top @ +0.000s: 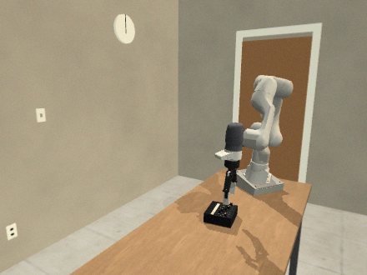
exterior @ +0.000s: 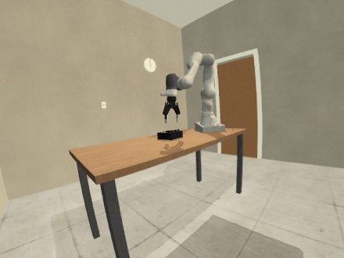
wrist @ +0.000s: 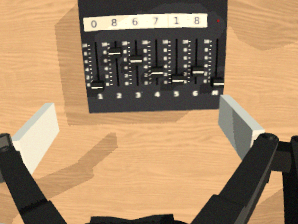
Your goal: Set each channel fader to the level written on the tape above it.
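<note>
From the top view, the arm (top: 267,121) reaches out from its base (top: 277,185) at the far end of the desk (top: 175,246). It points the hand (top: 227,196) straight down over the console (top: 220,214), a small black box standing flat on the wood near the desk's middle. The exterior view shows the hand (exterior: 171,113) hanging clear above the console (exterior: 170,134), with a gap of air between them. Its fingers are spread wide and hold nothing, and its shadow falls on the desk (exterior: 125,154) just in front of the box. The wrist view looks down on the console (wrist: 153,3), which is square to the frame, with a pale tape (wrist: 145,22) across its upper part; the digits on the tape read 0 8 6 7 1 8. Below the tape run seven faders side by side, the rightmost standing past the tape's right end. Their caps sit at mixed heights: the first (wrist: 97,87) and last (wrist: 217,83) are low, and the second (wrist: 115,52) is highest. The hand (wrist: 136,123) stands fully open, with its pale pads (wrist: 236,123) well apart at either side below the console, touching nothing.
</note>
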Motion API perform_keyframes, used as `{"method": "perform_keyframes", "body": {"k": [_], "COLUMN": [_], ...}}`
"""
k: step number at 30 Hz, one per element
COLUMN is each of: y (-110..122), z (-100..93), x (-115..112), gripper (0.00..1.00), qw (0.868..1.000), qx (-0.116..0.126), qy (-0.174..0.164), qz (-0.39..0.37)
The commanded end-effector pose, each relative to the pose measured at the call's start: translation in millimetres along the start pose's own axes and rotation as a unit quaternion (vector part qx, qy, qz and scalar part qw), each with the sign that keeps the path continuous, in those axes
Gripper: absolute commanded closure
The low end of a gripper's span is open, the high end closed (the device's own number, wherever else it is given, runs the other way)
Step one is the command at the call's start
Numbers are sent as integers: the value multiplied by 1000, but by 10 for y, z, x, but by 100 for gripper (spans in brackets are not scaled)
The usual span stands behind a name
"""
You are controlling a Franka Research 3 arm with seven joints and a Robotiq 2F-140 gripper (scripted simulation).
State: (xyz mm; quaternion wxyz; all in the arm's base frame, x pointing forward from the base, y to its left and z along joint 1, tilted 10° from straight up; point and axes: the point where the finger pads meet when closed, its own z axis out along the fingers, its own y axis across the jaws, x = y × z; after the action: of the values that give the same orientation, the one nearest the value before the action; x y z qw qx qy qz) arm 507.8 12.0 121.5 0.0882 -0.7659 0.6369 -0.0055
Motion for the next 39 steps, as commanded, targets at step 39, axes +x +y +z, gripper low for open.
{"method": "perform_keyframes", "body": {"k": [39], "y": [179], "z": [-530], "x": [442], "gripper": [0], "qw": [821], "qx": [13], "qy": [-18], "qz": [571]}}
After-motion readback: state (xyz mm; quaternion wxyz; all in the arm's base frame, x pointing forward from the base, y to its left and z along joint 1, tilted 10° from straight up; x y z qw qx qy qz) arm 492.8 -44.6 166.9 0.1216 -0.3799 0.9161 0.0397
